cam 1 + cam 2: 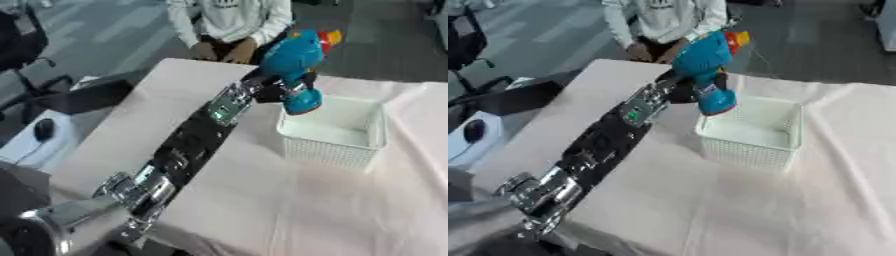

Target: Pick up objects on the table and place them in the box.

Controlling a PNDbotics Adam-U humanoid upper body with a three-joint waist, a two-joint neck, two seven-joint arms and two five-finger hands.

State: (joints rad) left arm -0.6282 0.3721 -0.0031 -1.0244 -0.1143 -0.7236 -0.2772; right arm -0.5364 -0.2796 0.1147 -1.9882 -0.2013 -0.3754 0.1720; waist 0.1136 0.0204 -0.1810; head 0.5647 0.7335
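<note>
Left eye view: upper centre of frame.
Item: blue toy drill (293, 70), red-and-yellow tip, raised over white basket (372, 142) near rim.
Left hand (278, 91): curled round drill's handle.
Handling: likely rigid, light plastic, top-heavy; grasp the handle.
Right hand: unseen.

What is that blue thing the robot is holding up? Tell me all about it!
It looks like a toy drill, bright blue plastic with a red and yellow tip at the top. The left hand holds it by the handle, lifted in the air over the near left edge of the white basket. Its base points down, tilted slightly.
</note>
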